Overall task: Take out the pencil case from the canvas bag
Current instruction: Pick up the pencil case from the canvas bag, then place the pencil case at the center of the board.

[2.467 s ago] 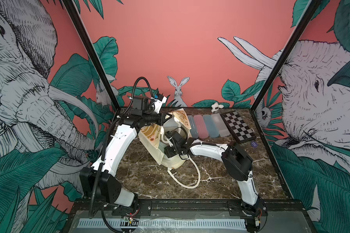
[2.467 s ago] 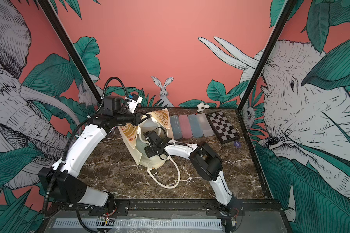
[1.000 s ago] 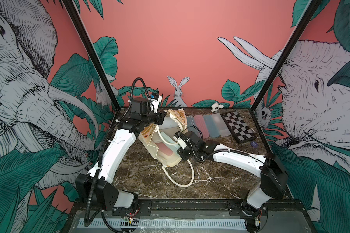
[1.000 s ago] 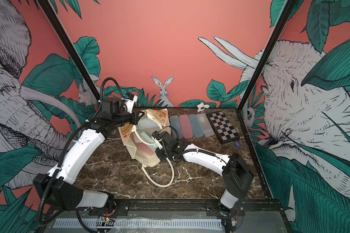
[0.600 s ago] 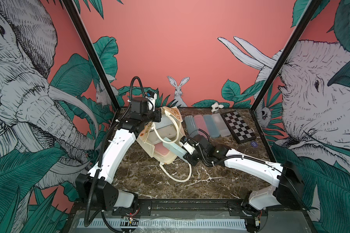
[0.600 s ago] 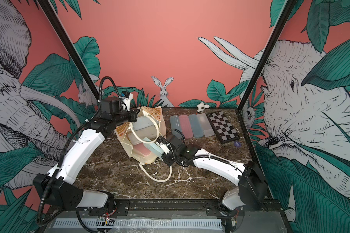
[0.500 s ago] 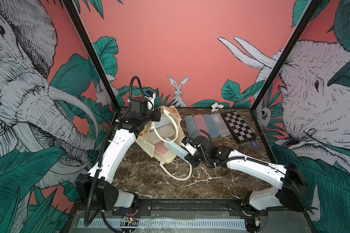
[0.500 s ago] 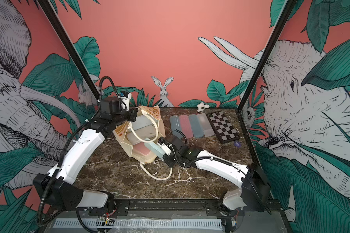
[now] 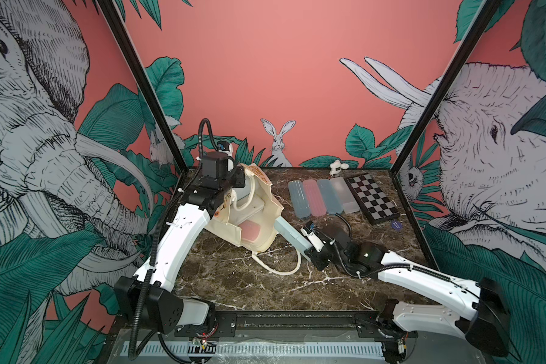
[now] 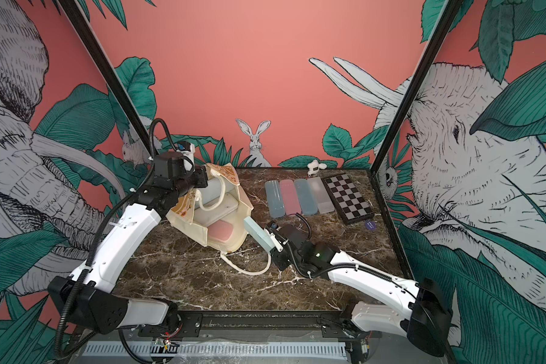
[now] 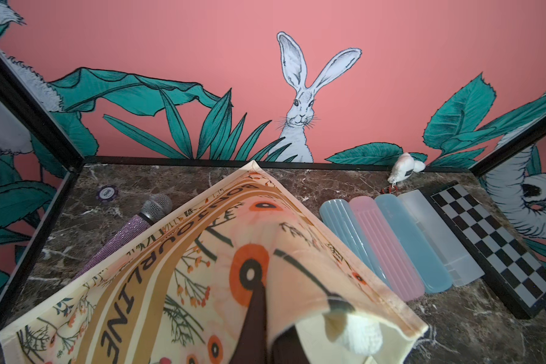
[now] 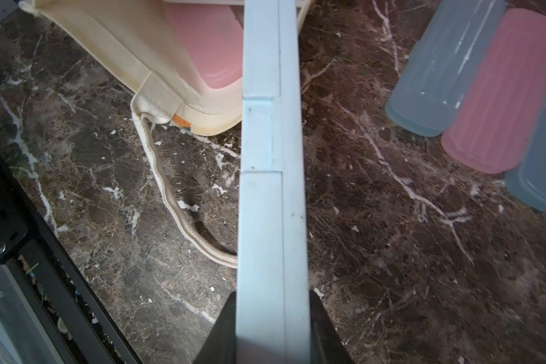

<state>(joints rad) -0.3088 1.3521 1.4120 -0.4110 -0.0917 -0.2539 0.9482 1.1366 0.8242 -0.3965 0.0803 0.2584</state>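
1. My right claw (image 9: 308, 247) (image 12: 271, 327) is nearest the front, low over the table (image 9: 234, 283). It is clamped on the near end of the pencil case (image 9: 289, 234) (image 10: 256, 234) (image 12: 271, 157), with a black finger (image 12: 221, 334) pressed to each long side.
2. The pencil case is pale blue and long. It reaches from that claw toward the bag (image 9: 226, 228) (image 12: 123, 47) and crosses over a loop handle (image 9: 284, 271) (image 12: 177, 205).
3. That handle lies slack on the marble, running out from the bag's mouth.
4. The bag lies on its side left of centre, its mouth open toward my right claw. The pencil case's far end sits at the right rim of the mouth, and I cannot tell whether it is clear of it. A pink case (image 9: 251, 230) (image 12: 202, 41) lies just inside, with a white box (image 9: 248, 208) deeper in.
5. My left claw (image 9: 237, 182) (image 11: 262, 315) is pinched tight on the bag's printed upper wall (image 11: 202, 268), which it holds raised.
6. Farther right, four cases (image 9: 323, 197) lie side by side, touching: blue, pink, blue, clear. A chessboard (image 9: 372, 198) lies just beside the clear one, with a purple chip (image 9: 396, 224) near the board's front corner.
7. At the back, a microphone (image 11: 130, 230) lies behind the bag, with a poker chip (image 11: 107, 192) near it. A small white toy (image 9: 338, 166) stands at the back edge.
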